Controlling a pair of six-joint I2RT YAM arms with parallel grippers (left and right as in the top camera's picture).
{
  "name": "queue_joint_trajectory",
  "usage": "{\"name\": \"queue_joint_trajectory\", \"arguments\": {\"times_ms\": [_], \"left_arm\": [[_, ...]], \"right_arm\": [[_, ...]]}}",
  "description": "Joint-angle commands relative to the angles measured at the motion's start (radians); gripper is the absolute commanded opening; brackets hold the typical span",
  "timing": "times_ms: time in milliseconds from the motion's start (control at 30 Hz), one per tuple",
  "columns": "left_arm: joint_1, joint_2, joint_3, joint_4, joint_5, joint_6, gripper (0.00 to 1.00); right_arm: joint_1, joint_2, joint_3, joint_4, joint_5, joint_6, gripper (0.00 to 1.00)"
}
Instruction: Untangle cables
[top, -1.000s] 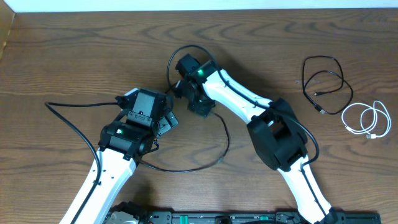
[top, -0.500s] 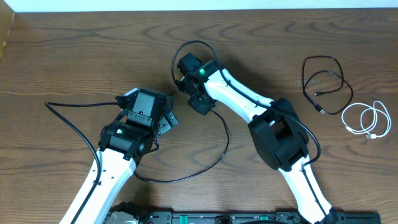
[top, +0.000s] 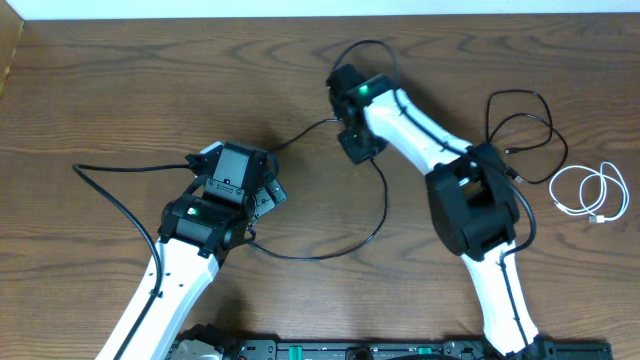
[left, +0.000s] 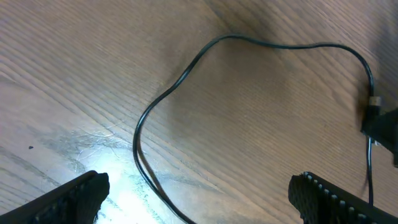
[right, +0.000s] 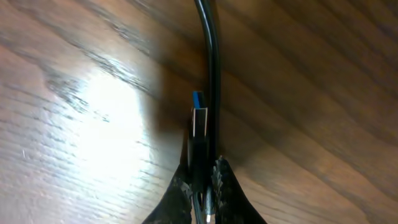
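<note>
A long black cable (top: 383, 205) loops across the table's middle. My right gripper (top: 342, 118) is shut on its USB plug (right: 199, 121), which has a blue insert, with the cord (right: 211, 56) running alongside. My left gripper (top: 265, 195) is open well above the table; in the left wrist view the black cable (left: 186, 68) passes between its fingers (left: 205, 202) without being held. A white cable (top: 590, 190) lies coiled at the far right, apart from the black ones.
A second thin black cord (top: 520, 130) lies coiled at the right, just left of the white cable. A thicker black arm cable (top: 110, 195) trails left of the left arm. The table's far edge meets a white wall.
My right gripper has moved right and towards the far edge with the plug, drawing the black cable's loop out to the right. The left arm has not moved.
</note>
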Motion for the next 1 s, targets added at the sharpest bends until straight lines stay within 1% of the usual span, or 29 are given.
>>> {"name": "queue_joint_trajectory", "arguments": {"times_ms": [0,133,400,600,733,967], "left_arm": [[0.003,0.004,0.010,-0.003,-0.024,0.009,0.98],[0.003,0.004,0.010,-0.004,-0.024,0.009,0.98],[0.003,0.004,0.010,-0.003,-0.024,0.009,0.98],[0.003,0.004,0.010,-0.004,-0.024,0.009,0.98],[0.003,0.004,0.010,-0.004,-0.024,0.009,0.98],[0.003,0.004,0.010,-0.004,-0.024,0.009,0.98]], "right_arm": [[-0.015,0.134,-0.084,-0.048,-0.097,-0.036,0.01],[-0.018,0.056,-0.079,-0.082,-0.116,-0.036,0.01],[-0.013,-0.211,-0.079,-0.097,-0.115,-0.035,0.01],[-0.013,-0.373,-0.079,-0.129,-0.115,-0.024,0.01],[-0.013,-0.425,-0.079,-0.149,-0.115,-0.024,0.01],[-0.013,-0.433,-0.083,-0.177,-0.143,-0.024,0.01]]}}
